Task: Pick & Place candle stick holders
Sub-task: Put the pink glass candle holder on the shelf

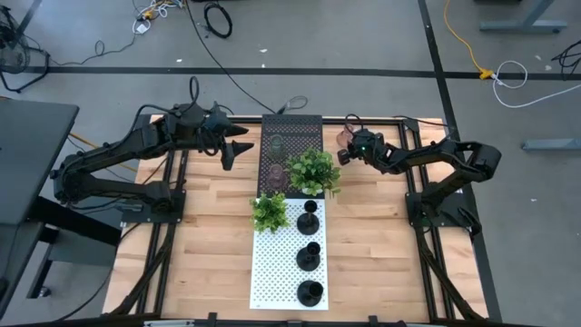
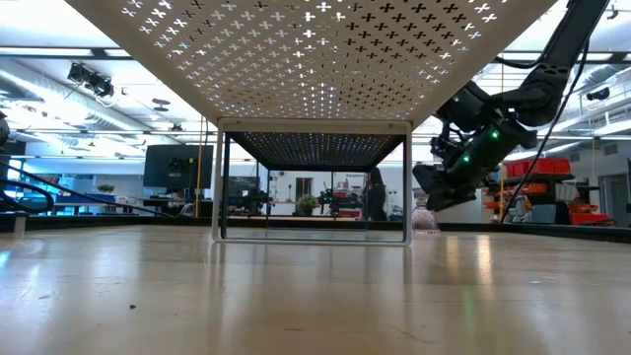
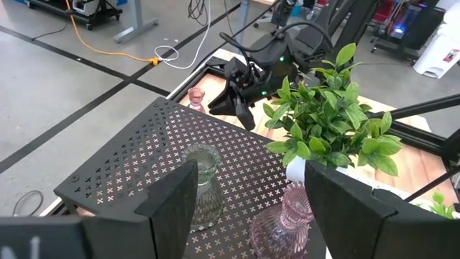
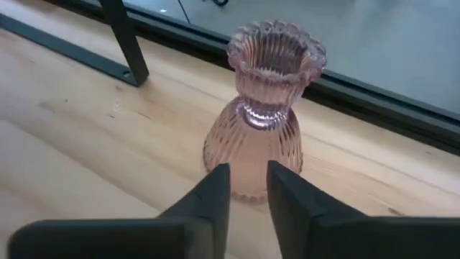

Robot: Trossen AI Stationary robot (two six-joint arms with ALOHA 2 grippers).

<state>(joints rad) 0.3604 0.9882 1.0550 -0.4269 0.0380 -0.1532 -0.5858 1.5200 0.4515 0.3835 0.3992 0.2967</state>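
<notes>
A ribbed pink glass candle stick holder [image 4: 263, 115] is standing upright on the wooden table [image 1: 381, 245] near its far edge, just beyond the tips of the right gripper [image 4: 248, 188], whose fingers are sitting narrowly parted and gripping nothing (the glass stands free). The left gripper [image 3: 248, 194] is hovering partly open and empty just left of the black perforated shelf [image 3: 144, 155], where a greenish glass holder [image 3: 203, 183] and a second pink holder [image 3: 287, 219] are standing beside a leafy potted plant [image 3: 330, 119].

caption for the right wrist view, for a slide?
Right end effector poised just short of a pink ribbed glass candle holder standing upright on the wooden table.

one glass holder [image 4: 260, 122] stands on the table [image 4: 86, 144] beside the shelf [image 1: 292, 132].
</notes>
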